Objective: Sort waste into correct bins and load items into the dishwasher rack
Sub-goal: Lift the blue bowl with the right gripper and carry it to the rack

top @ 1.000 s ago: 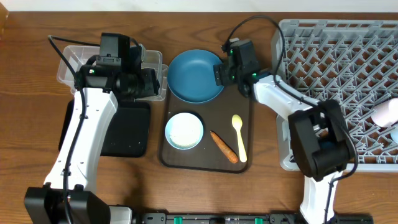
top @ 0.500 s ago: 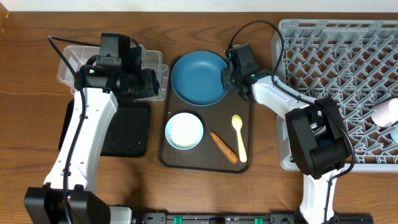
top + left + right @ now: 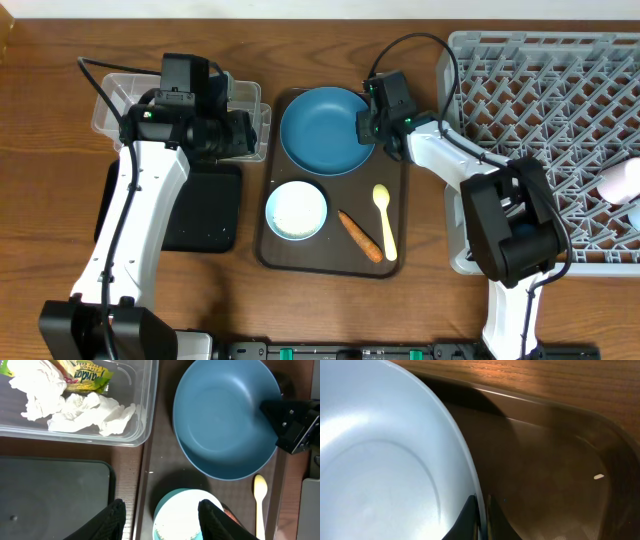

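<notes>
Because the big blue bowl (image 3: 322,130) has to go in the grey rack (image 3: 540,60), the right gripper (image 3: 482,510) is pinched shut on the bowl's thin, smooth rim. One finger is inside the rim and one is outside. The bowl is round and shiny and spreads out from the gripper over the dark brown tray (image 3: 300,262). The rack, with its criss-cross bars, is near on the gripper's other side. The left gripper (image 3: 160,520) hangs with its fingers apart, holding nothing. Ahead of it, soft crumpled wrappers (image 3: 75,405) lie in the clear tub (image 3: 147,410).
</notes>
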